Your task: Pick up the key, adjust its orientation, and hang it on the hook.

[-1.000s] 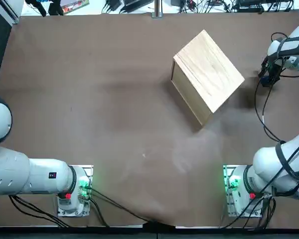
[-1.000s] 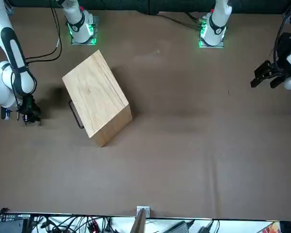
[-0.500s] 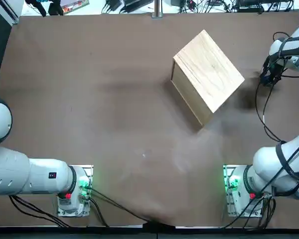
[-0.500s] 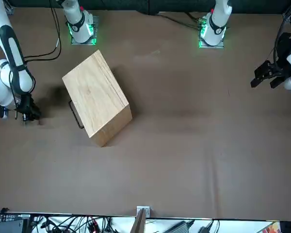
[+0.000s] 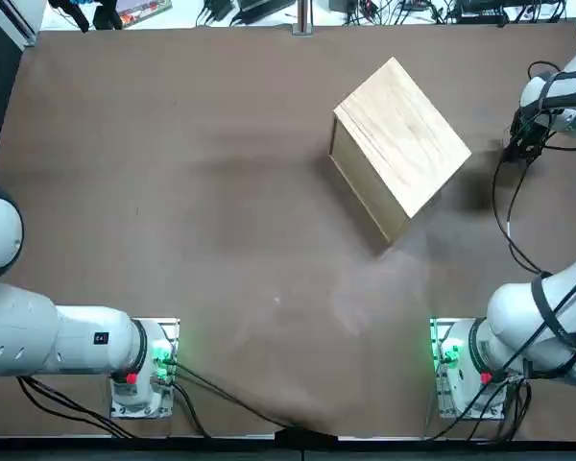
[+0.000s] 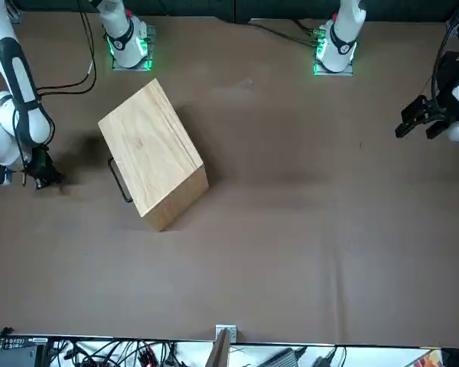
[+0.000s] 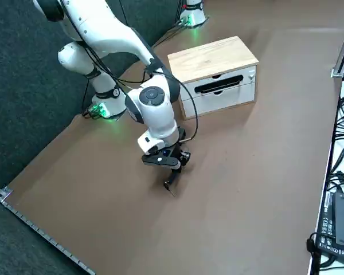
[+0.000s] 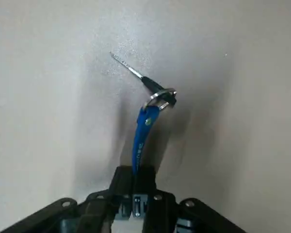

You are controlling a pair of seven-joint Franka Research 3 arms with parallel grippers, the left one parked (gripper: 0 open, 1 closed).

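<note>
My right gripper [image 8: 134, 177] is shut on the blue tag of the key [image 8: 140, 141]. A metal ring and a thin shaft [image 8: 128, 68] trail from the tag over the brown table. The gripper [image 5: 524, 144] is low over the table at the far right, to the right of the wooden box [image 5: 401, 144]. From the side, the gripper [image 7: 175, 166] points down with the key [image 7: 170, 183] under it; whether the tip touches the table I cannot tell. The front view places the gripper [image 6: 40, 178] left of the box [image 6: 151, 153]. I cannot make out the hook.
The wooden box [image 7: 215, 71] has a white drawer front with a black handle [image 7: 221, 85] that faces the gripper's side. Black cables [image 5: 504, 216] run from the right arm across the table's right edge. More cables and devices lie beyond the far edge [image 5: 298, 12].
The right gripper has shifted a little away from the box toward the table's right edge, with the key still in it. The box has not moved.
</note>
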